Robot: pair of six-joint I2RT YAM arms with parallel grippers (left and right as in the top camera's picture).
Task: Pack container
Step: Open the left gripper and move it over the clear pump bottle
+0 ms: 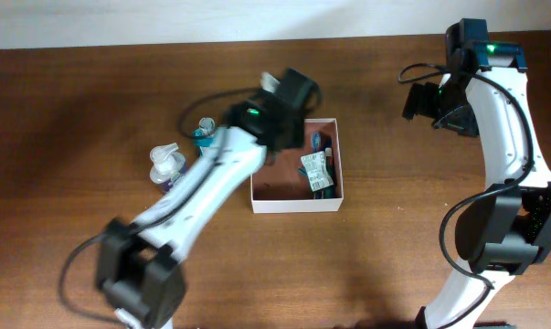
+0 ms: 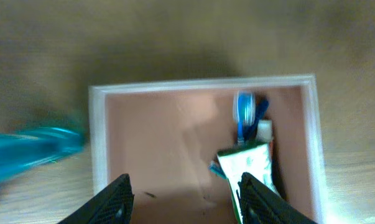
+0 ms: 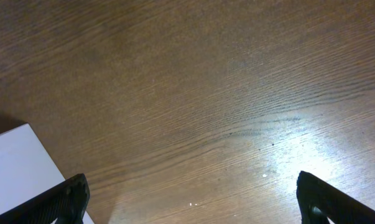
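**Packing partly done: at least three items in, two bottles still outside.**

The container [image 1: 298, 203] sits mid-table [image 1: 394, 256]. A green-and-white tube [image 1: 316, 171], a blue item [image 1: 316, 142] and a white-capped item lie along its 3 o'clock wall, and the rest of its floor is bare. The left gripper [image 2: 187, 202] hovers over the container, jaws partly apart, holding nothing. A white pump bottle [image 1: 165, 164] and a teal bottle [image 1: 202, 132] rest outside at 9 to 10 o'clock, probably yet to be packed. Farther off, at 2 o'clock, the right gripper [image 3: 193, 205] hangs over bare wood, jaws wide apart, empty.
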